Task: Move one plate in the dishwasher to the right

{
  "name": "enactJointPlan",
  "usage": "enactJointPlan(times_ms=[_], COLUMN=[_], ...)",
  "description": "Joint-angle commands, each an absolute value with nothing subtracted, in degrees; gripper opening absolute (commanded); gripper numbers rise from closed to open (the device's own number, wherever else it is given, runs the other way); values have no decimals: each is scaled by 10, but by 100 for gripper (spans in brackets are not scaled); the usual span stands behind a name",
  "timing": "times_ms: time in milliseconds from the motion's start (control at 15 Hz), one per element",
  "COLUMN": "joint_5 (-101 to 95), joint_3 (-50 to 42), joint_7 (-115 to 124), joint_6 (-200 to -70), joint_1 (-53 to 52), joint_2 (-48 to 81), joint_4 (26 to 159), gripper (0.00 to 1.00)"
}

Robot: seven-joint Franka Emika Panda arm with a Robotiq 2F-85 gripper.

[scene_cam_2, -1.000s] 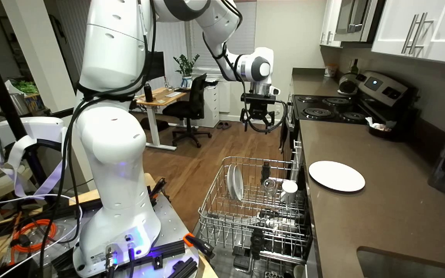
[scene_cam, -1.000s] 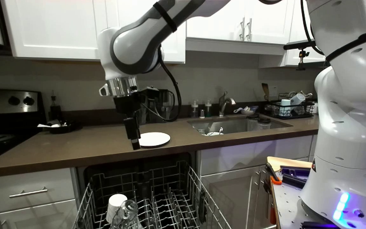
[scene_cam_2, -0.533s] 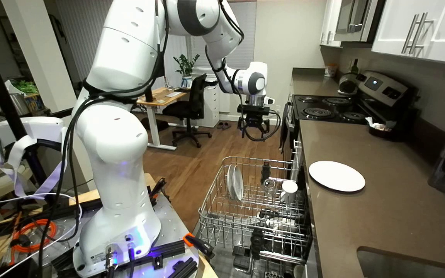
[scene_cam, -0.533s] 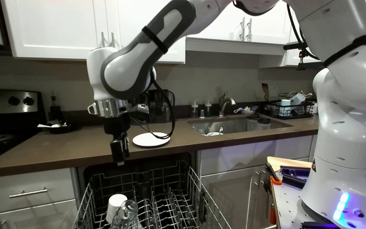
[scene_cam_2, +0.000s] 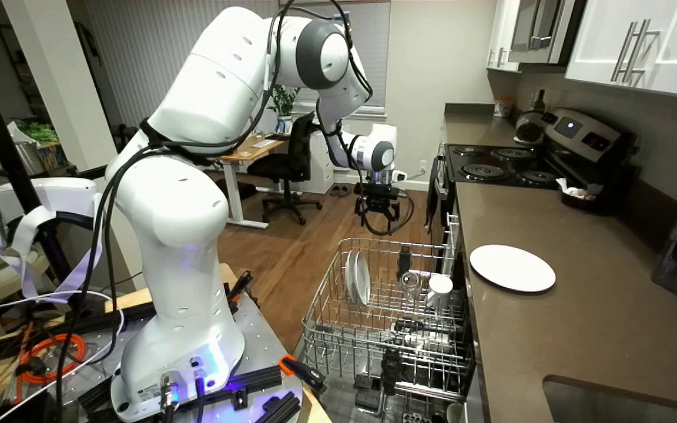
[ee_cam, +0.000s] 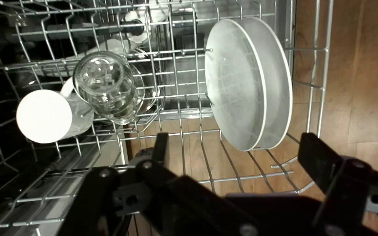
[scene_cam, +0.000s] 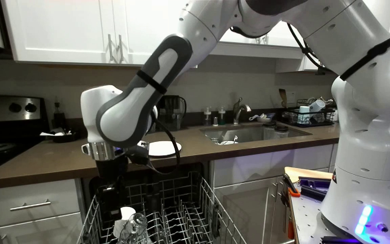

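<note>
- In the wrist view, the left plate [ee_cam: 235,85] and the right plate [ee_cam: 277,85] stand on edge at the right of the dishwasher rack [ee_cam: 326,49], side by side; whether they touch I cannot tell.
- Their long axes run far to near, the near ends swung slightly right, broad faces turned left and right.
- The gripper [ee_cam: 235,139] has its fingers spread wide, left and right of the plates' near ends, and holds nothing.
- On the left stand a white mug [ee_cam: 44,116] and, just right of it, a clear glass [ee_cam: 105,85].
- In an exterior view, the arm [scene_cam: 127,113] reaches in from the right; the gripper points down at the rack's left, hiding some of the mug.
- In an exterior view, both plates stand upright in the rack's far left corner, apart from the gripper; a third plate [scene_cam_2: 512,268] lies flat on the countertop [scene_cam_2: 609,294] to the right.
</note>
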State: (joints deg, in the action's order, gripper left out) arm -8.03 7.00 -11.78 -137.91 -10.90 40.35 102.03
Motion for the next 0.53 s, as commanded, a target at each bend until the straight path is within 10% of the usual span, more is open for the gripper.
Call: enactJointPlan(times_ms=[0, 467], joint_5=[-84, -88], joint_3=[75, 73], joint_7=[-115, -117], joint_6=[-1391, -1391], joint_1=[-107, -113], joint_2=[418, 473], joint_4=[1015, 977], gripper=[100, 100])
